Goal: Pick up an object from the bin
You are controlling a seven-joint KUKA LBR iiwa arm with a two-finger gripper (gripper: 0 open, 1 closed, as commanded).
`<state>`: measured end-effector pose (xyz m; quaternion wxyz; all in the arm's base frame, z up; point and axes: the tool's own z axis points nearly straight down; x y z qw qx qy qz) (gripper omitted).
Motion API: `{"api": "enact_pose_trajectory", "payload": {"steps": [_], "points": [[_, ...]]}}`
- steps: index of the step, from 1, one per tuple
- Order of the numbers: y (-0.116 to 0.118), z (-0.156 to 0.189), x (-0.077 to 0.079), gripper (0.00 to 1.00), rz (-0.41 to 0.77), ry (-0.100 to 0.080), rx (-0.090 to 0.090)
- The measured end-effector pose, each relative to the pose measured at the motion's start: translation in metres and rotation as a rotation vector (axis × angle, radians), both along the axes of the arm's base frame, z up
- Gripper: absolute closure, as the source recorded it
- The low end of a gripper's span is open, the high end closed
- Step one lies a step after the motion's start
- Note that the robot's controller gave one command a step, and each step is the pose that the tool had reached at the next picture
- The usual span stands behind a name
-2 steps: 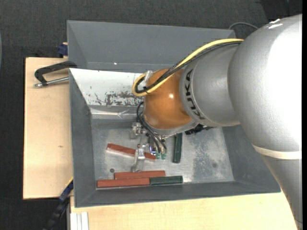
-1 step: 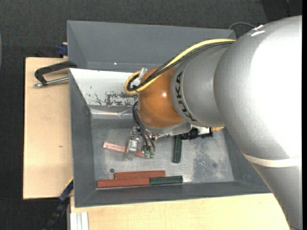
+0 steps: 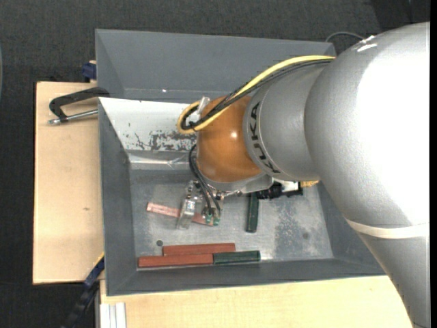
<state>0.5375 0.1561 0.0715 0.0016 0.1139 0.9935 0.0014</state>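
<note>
One pink strip point(image 3: 162, 211) lies on the bin point(image 3: 300, 232) floor, long axis nine-to-three, reaching toward nine o'clock from the gripper point(image 3: 196, 210) above its end; open or closed, I cannot tell.

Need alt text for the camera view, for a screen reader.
A robot arm's gripper hangs low in a grey metal bin, at the end of a pink strip on its floor. A dark green stick lies right of it; red-brown bars and a dark green bar lie along the view's bottom wall.
</note>
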Motion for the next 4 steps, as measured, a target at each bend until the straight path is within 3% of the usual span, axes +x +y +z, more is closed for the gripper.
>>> {"api": "enact_pose_trajectory", "payload": {"steps": [4], "points": [[0.000,0.039,-0.001,1.00,0.000,0.006,-0.002]]}}
